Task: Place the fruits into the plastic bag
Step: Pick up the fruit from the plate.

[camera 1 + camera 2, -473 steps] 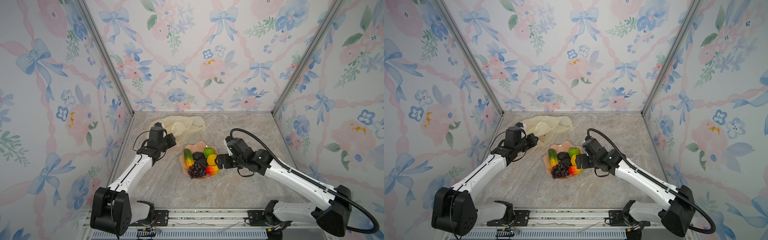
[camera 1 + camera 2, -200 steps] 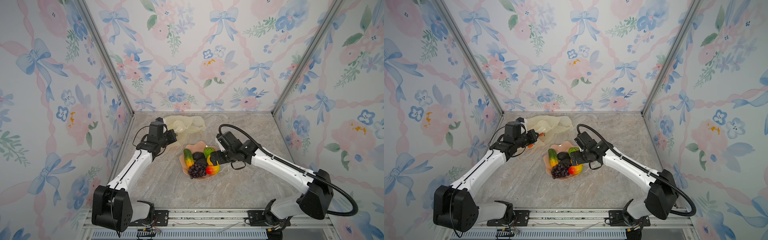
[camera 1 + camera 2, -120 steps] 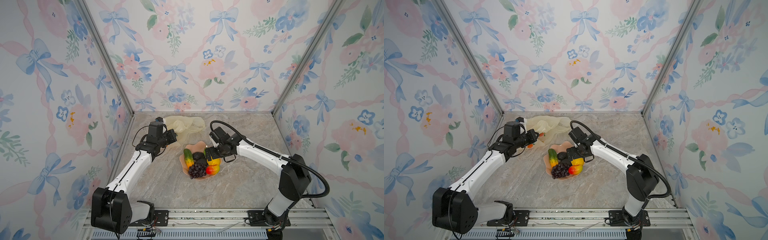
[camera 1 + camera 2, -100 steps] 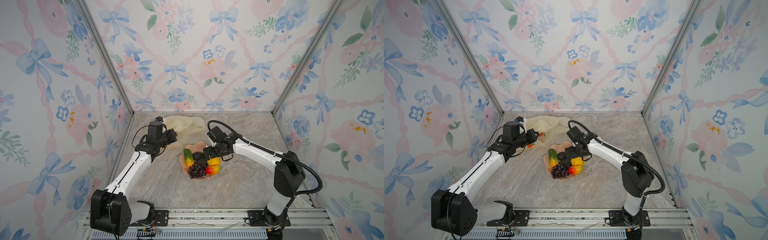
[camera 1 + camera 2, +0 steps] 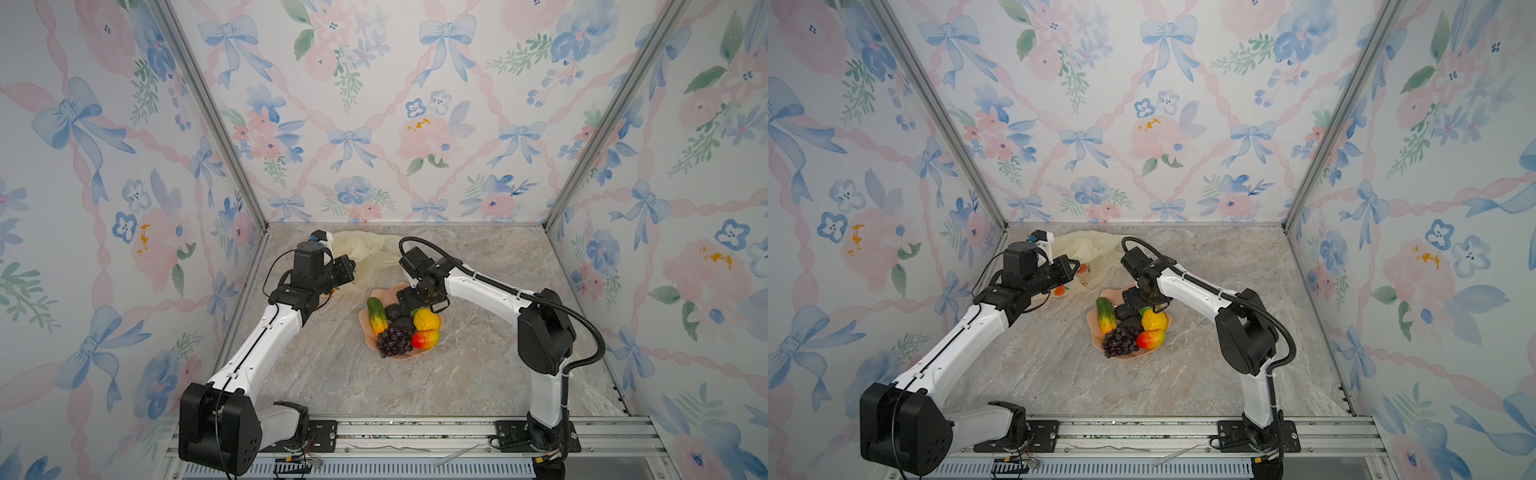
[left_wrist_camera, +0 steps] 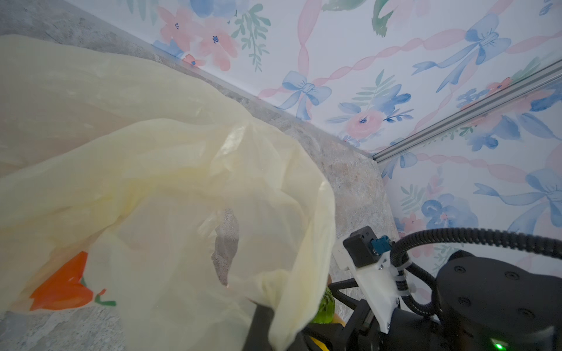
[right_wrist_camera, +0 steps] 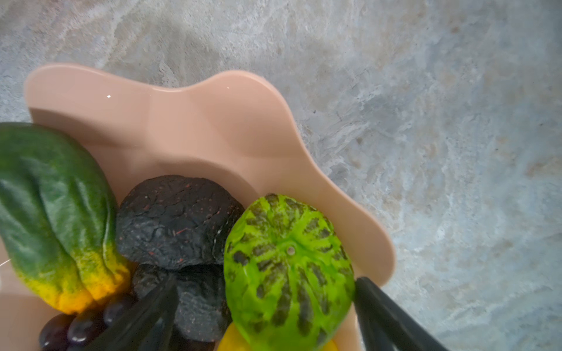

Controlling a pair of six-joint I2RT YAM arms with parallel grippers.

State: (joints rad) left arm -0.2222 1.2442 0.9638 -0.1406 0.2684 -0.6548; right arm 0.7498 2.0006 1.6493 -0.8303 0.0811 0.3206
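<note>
A pink scalloped bowl (image 5: 399, 356) holds the fruits: a green-yellow cucumber shape (image 5: 376, 311), dark grapes (image 5: 394, 340), a red-orange mango (image 5: 424, 339), a yellow lemon (image 5: 426, 319) and black avocados (image 5: 394, 311). My right gripper (image 7: 267, 285) is open over the bowl's far side. Its fingers stand on either side of the bumpy green ball (image 7: 289, 270), one close against it. At the back left, my left gripper (image 5: 351, 266) is shut on the edge of the pale-yellow plastic bag (image 5: 365, 249) and holds it up off the table; the bag (image 6: 152, 182) drapes over that gripper's finger.
The floral left wall and its metal corner post (image 5: 216, 124) stand close behind my left arm. My right arm's wrist and cable (image 6: 486, 304) sit just beside the bag's lifted edge. Marble table (image 5: 478, 353) lies in front and to the right of the bowl.
My right gripper has moved from the bowl's right side to its far side, over the green ball, with the elbow folding back. My left gripper keeps hold of the bag, hardly moving.
</note>
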